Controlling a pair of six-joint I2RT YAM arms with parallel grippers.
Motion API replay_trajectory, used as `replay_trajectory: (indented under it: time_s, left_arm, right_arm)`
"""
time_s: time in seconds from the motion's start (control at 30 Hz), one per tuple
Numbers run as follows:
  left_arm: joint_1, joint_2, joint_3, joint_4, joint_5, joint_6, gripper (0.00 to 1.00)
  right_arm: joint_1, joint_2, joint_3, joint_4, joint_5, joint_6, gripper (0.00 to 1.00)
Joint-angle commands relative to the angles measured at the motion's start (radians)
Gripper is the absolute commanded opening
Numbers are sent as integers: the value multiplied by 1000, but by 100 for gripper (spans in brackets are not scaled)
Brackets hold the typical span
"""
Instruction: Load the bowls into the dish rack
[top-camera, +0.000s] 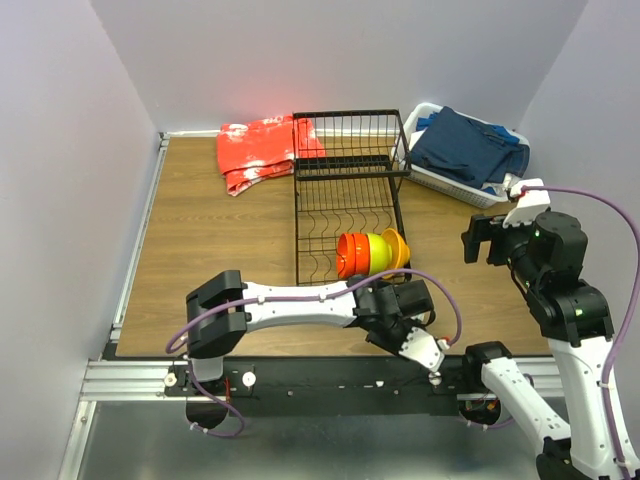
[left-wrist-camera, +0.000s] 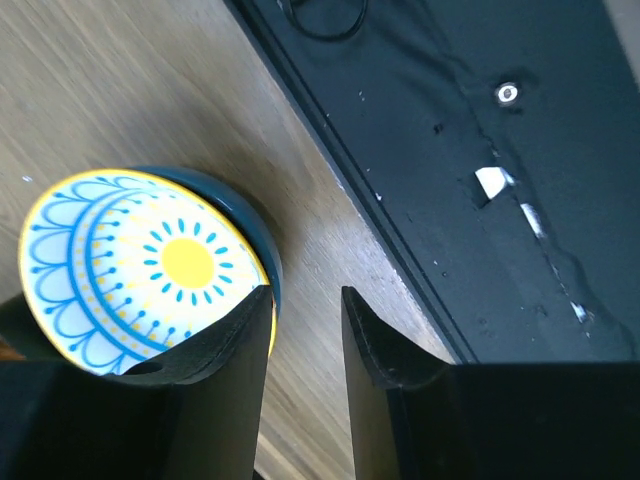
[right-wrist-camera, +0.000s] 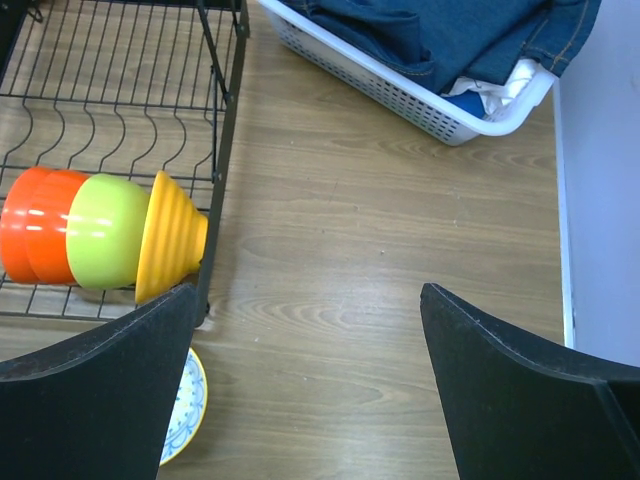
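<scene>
Left gripper (left-wrist-camera: 306, 296): your fingers stand a narrow gap apart with bare wood between them and nothing gripped. The patterned bowl (left-wrist-camera: 150, 270) lies just beside the left finger (left-wrist-camera: 225, 370); whether they touch, you cannot tell. It sits on the table (left-wrist-camera: 120, 90) near the front edge, outside the rack (top-camera: 345, 190), just off its near right corner.

Right gripper (right-wrist-camera: 308, 300): your fingers are spread wide and empty, held over bare wood to the right of the rack.

In the rack's near end, four bowls lie on their sides, nested: two red bowls (right-wrist-camera: 25, 225), green bowl (right-wrist-camera: 105, 230), yellow-orange bowl (right-wrist-camera: 172, 240), the last against the right wall.

Far right: a white basket (top-camera: 440, 180) of blue cloth (top-camera: 465, 145). Far left of the rack: a red cloth (top-camera: 258, 150).
</scene>
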Motion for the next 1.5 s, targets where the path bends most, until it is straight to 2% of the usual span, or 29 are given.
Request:
replay_trajectory:
  time_s: [0.0, 0.3, 0.5, 0.63, 0.83, 1.27, 1.47]
  left_arm:
    - [-3, 39, -7, 56, -68, -47, 43]
    - [14, 73, 7, 88, -80, -61, 42]
    - [25, 88, 13, 82, -59, -65, 31]
    - [28, 91, 16, 70, -48, -70, 20]
    - [29, 48, 28, 52, -37, -88, 10]
    - [29, -62, 120, -54, -59, -92, 0]
    - [42, -157, 194, -105, 7, -117, 0]
  right_arm:
    - [-29, 7, 7, 25, -17, -2, 100]
    - [-69, -10, -28, 22, -50, 5, 100]
    - [-80, -4, -31, 25, -57, 7, 100]
    - [-80, -2, -33, 26, -57, 8, 100]
    - [-84, -5, -34, 28, -57, 10, 100]
    - [-84, -22, -62, 60, -56, 4, 100]
    - [-84, 17, -48, 46, -42, -4, 100]
